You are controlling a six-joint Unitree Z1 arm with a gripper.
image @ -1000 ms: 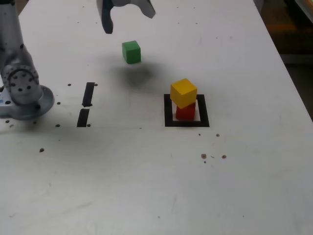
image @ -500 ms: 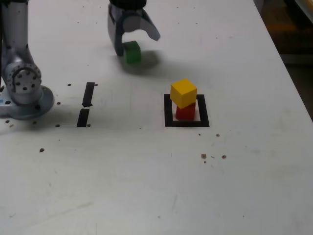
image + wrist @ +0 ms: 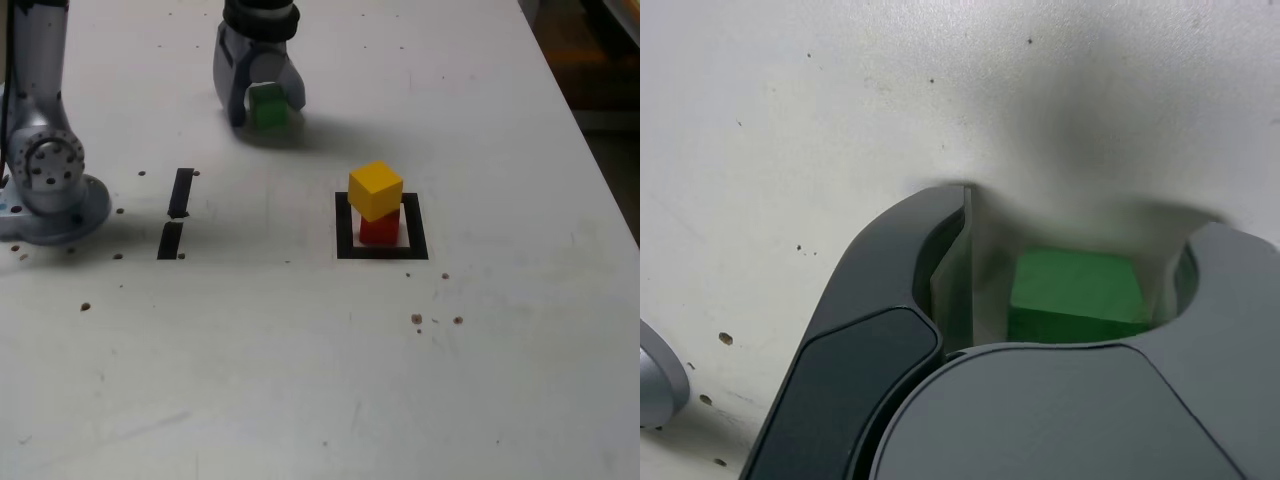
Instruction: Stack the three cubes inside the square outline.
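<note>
The green cube [image 3: 268, 105] rests on the white table at the back, left of centre in the exterior view. My gripper [image 3: 266, 112] has come down over it, one finger on each side. In the wrist view the green cube [image 3: 1075, 290] sits between the fingers of the gripper [image 3: 1090, 215], with a narrow gap still showing beside it, so the jaws are open around it. The yellow cube [image 3: 375, 187] stands, slightly turned, on the red cube [image 3: 379, 230] inside the square outline [image 3: 345, 225].
The arm's grey base [image 3: 45, 190] stands at the exterior view's left edge. Two short black strips [image 3: 181, 192] [image 3: 170, 240] lie between the base and the outline. Small dark specks dot the table [image 3: 300, 380]. The table's right edge runs near the exterior view's right.
The gripper came down from above the green cube to table level, and its fingers have narrowed around the cube. The cube and the stack have not moved.
</note>
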